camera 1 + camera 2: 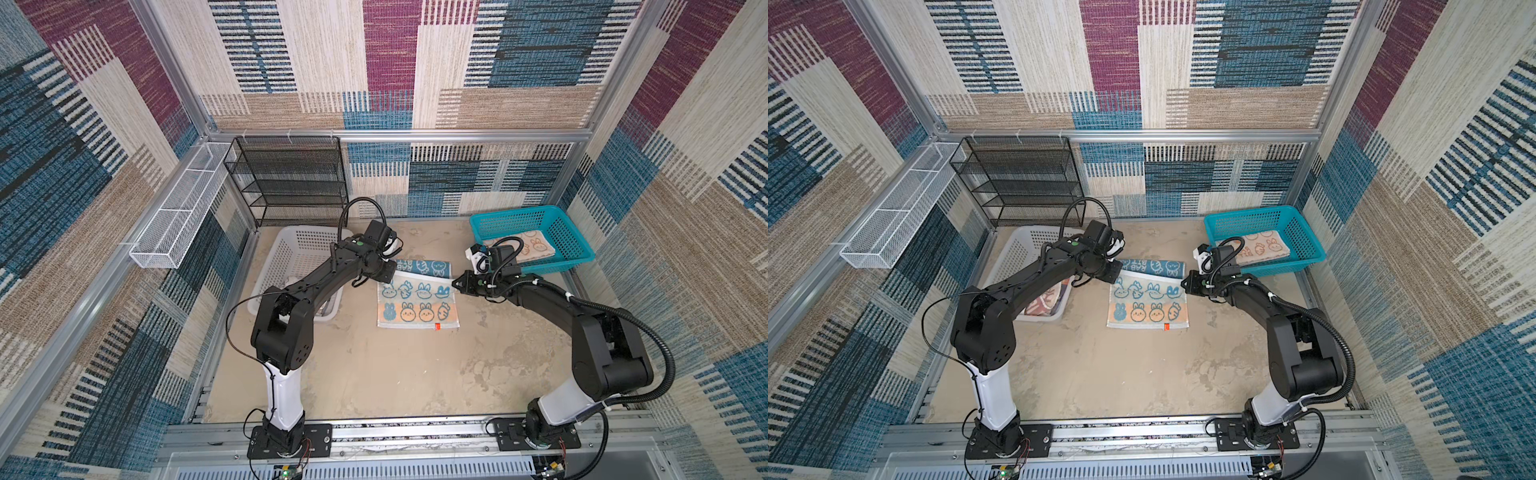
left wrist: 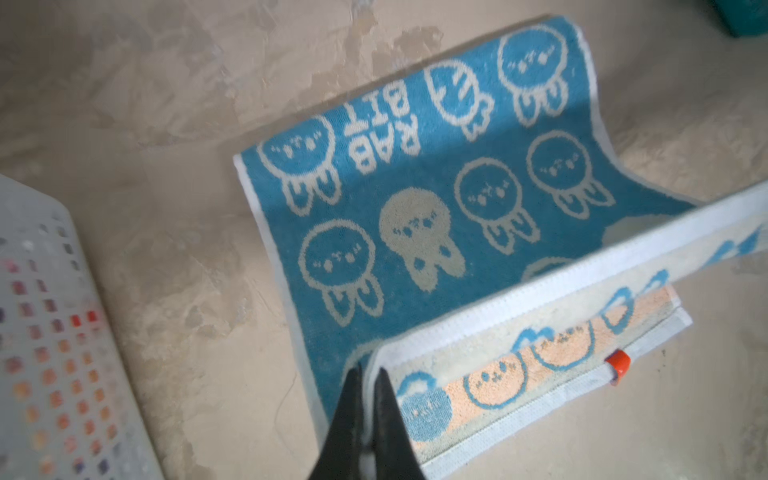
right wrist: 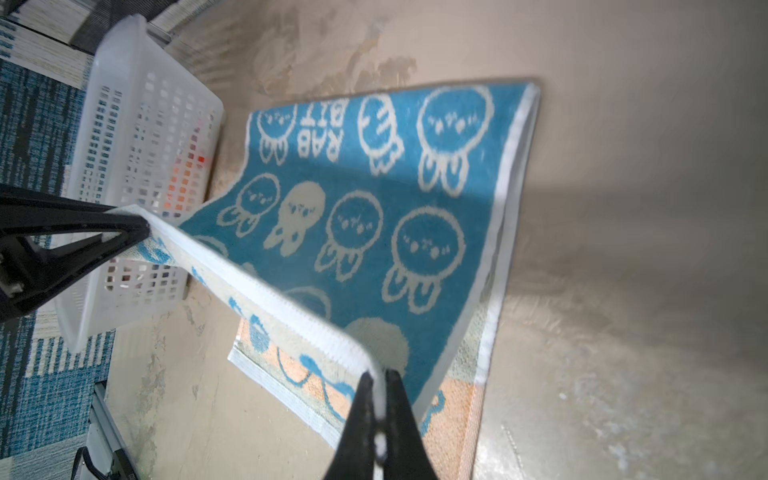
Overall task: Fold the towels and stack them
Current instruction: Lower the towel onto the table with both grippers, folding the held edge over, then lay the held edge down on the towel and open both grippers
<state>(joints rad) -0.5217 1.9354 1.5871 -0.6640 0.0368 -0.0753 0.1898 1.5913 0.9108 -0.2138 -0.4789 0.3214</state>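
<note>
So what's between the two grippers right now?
Only the white hem of the blue rabbit towel, lifted and stretched from the left gripper to the right gripper, each shut on a corner. Both wrist views show it.

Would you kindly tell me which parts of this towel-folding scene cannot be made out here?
- In both top views the left arm covers most of the pinkish towel in the white basket; wrist views blur it behind holes.
- The right wrist camera hides a corner of the cream towel in the teal basket.
- Corners of the blue towel vanish inside the shut left gripper and right gripper.
</note>
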